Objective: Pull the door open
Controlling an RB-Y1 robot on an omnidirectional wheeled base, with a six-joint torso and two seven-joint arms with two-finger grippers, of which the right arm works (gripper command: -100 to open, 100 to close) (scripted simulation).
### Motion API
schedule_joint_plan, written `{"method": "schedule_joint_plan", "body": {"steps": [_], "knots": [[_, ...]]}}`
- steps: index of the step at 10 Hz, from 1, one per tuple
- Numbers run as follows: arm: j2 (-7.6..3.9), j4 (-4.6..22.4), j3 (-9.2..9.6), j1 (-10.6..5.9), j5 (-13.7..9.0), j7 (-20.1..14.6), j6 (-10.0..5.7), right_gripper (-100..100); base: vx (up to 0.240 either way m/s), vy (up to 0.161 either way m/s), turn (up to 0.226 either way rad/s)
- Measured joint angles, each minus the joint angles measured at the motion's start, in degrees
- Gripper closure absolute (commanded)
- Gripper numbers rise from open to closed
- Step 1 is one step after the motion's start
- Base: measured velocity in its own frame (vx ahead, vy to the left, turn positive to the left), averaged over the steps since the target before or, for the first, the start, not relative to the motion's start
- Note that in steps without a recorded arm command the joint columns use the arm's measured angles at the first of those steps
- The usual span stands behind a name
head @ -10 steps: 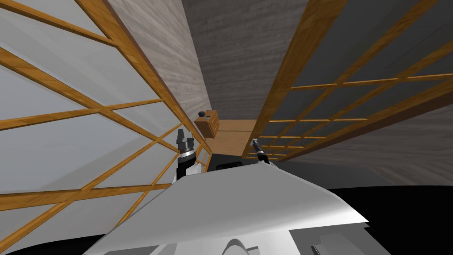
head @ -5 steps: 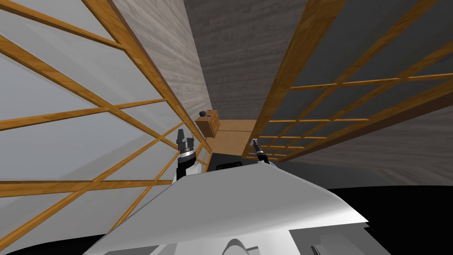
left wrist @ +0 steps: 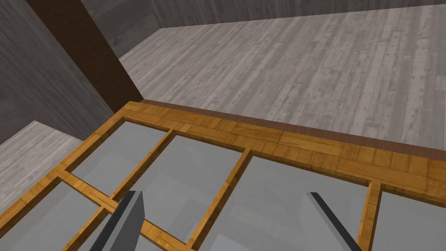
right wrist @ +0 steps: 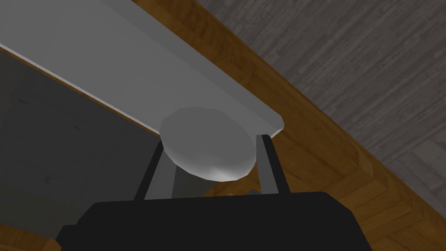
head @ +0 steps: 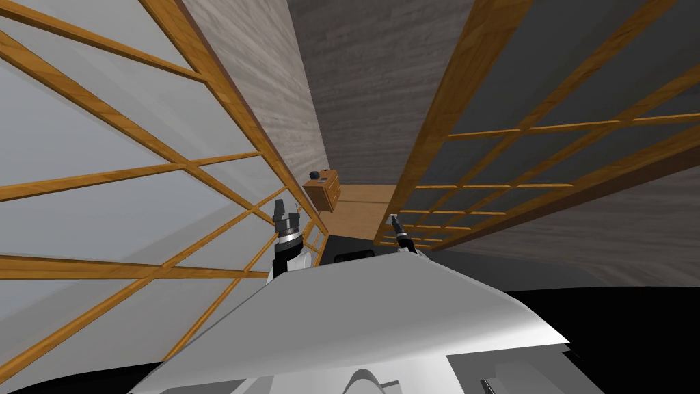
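Right of the robot, the wood-framed glazed door (head: 478, 137) stands close by, and the right gripper (right wrist: 210, 150) has both fingers pressed against the sides of its round grey knob (right wrist: 204, 130). Over on the left, the left gripper (left wrist: 224, 196) hangs with fingers spread wide, facing another wood-latticed glass panel (left wrist: 191, 174). Ahead, a small wooden cabinet (head: 323, 190) sits by the wall (head: 369, 82)

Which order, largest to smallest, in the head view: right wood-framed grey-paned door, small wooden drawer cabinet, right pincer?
1. right wood-framed grey-paned door
2. small wooden drawer cabinet
3. right pincer
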Motion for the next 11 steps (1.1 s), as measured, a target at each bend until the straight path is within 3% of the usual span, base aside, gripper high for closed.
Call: {"method": "schedule_joint_plan", "body": {"steps": [4,6,11], "knots": [[-0.08,0.66,0.16,-0.38,-0.84,-4.83,-0.39,100,-0.030,-0.011,0.034],[-0.02,-0.30,0.23,0.03,-1.29,-7.09,0.18,100,-0.030,-0.009,0.033],[-0.28,1.13,0.48,-0.91,-2.45,-13.35,-0.28,100,-0.039,-0.011,0.044]]}}
